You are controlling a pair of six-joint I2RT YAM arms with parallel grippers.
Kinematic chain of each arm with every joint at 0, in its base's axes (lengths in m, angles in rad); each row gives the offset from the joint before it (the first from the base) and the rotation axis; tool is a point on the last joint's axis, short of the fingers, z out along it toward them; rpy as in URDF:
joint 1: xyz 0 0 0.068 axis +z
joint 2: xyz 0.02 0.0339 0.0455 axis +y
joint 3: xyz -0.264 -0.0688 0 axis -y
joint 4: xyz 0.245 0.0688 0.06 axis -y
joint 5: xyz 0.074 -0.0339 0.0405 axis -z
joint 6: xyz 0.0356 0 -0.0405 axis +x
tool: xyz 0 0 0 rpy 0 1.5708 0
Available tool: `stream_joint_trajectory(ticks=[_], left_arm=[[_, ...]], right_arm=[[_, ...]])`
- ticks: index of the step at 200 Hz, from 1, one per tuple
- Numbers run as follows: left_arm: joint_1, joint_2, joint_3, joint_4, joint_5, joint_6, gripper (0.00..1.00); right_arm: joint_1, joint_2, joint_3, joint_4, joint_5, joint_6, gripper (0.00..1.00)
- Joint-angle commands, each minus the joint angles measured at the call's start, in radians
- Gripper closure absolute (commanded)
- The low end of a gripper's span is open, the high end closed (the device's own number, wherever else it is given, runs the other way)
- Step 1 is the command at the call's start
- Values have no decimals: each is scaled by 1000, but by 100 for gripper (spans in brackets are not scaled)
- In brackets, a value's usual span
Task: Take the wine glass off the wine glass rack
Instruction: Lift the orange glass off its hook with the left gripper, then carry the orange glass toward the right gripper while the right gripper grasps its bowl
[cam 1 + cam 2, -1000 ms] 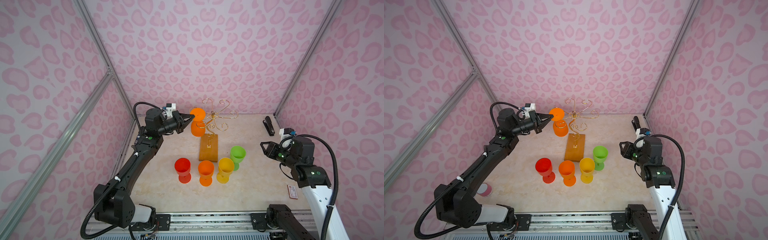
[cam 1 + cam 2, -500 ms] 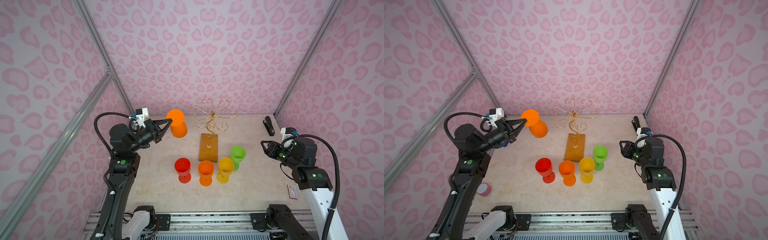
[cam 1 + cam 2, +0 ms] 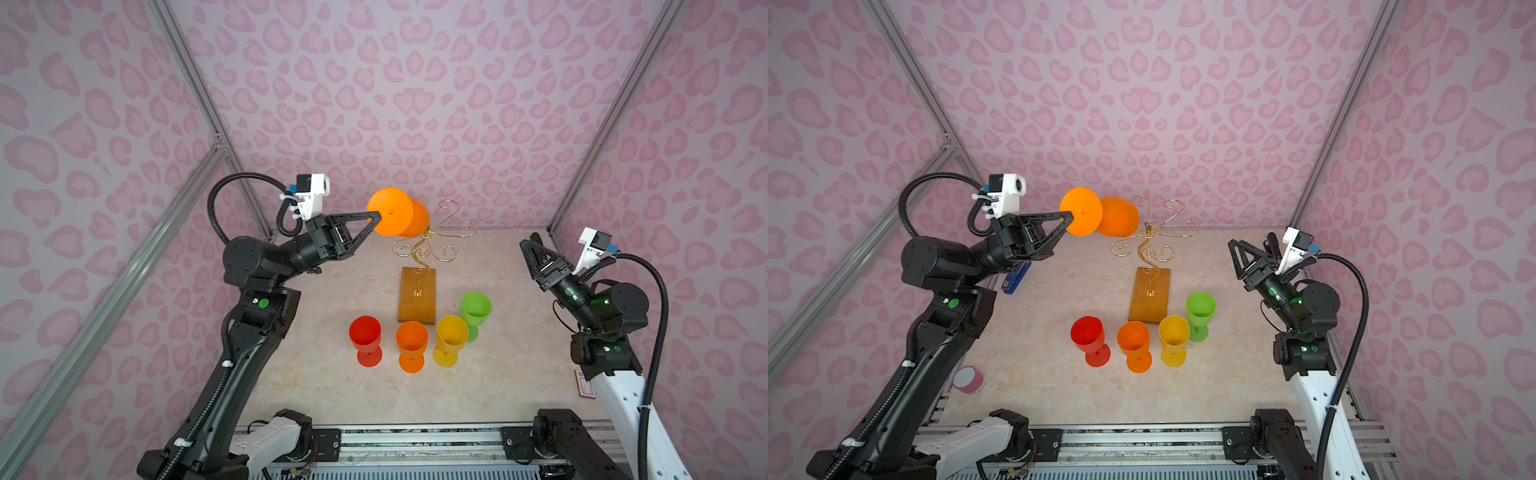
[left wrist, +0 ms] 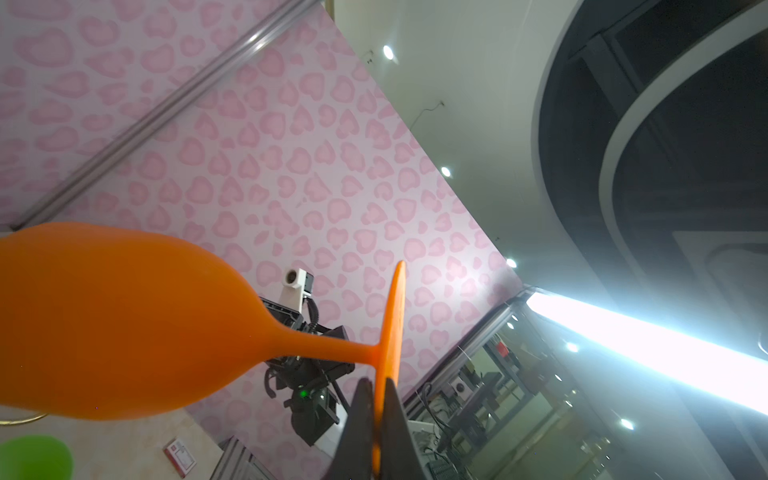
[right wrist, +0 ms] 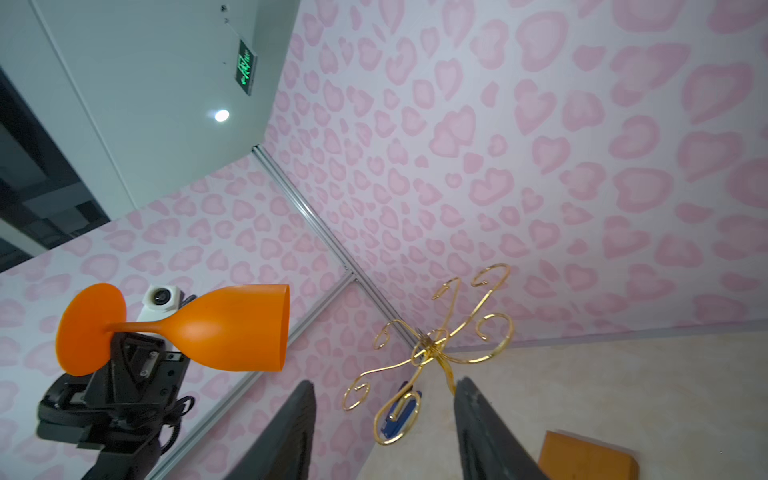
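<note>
Mid-bench (image 3: 332, 399) is blocked by the wine glass rack (image 3: 417, 293), wire curls spreading wide up top. Four cups stand in a row just in front: red cup (image 3: 365, 332), orange cup (image 3: 411, 338), yellow cup (image 3: 451, 334), green cup (image 3: 475, 307). The wine glass (image 3: 399, 218), pinched at its foot by the left end effector (image 3: 376, 217), hangs sideways left of the curls; the right wrist view shows a gap. The right end effector (image 5: 385, 382) has its jaws apart. Open lanes: left of the rack, right of the green cup, and the front strip. Pink tape roll (image 3: 968, 379) at the front-left edge.
</note>
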Motion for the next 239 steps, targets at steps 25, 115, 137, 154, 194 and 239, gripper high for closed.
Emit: stream_joint_trajectory(ticks=[25,115,137,154,194,239], left_arm=[[-103,124,-47,558,-84,-212,97],[-213,400,8,958,-195,-498,98],[-224,419,14,972,-200,-511,97],[-227,431,14,973,-197,-512,98],[-232,450,8,973,-209,-521,97],[-244,475,7,974,-211,-530,97]], right_arm=[[14,66,-42,459,-27,200,39],[33,189,-37,725,-59,361,32],[46,209,-22,739,-70,363,32],[59,227,-13,758,-74,365,32],[73,279,0,909,-78,461,32],[97,342,32,1011,-97,526,34]])
